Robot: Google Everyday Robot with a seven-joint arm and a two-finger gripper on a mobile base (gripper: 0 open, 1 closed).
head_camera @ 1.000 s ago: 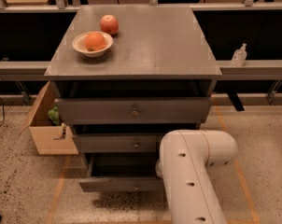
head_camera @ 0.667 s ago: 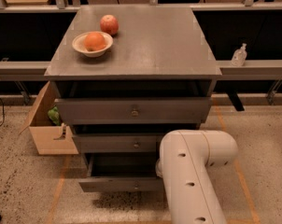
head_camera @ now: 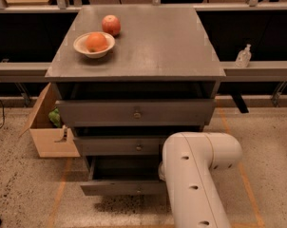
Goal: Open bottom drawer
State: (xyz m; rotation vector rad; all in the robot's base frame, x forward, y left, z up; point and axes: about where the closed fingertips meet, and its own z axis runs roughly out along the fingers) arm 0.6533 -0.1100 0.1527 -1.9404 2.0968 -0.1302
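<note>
Partly pulled-out bottom drawer point(head_camera: 119, 188), right end hidden by white arm point(head_camera: 196, 175), claw unseen behind it, grip impossible to tell

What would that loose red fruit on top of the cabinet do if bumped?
The red fruit is round and sits loose on the flat, rimless cabinet top, so it would probably roll. Only the bowl beside it might block it. The gripper is hidden behind the white arm by the bottom drawer.
</note>
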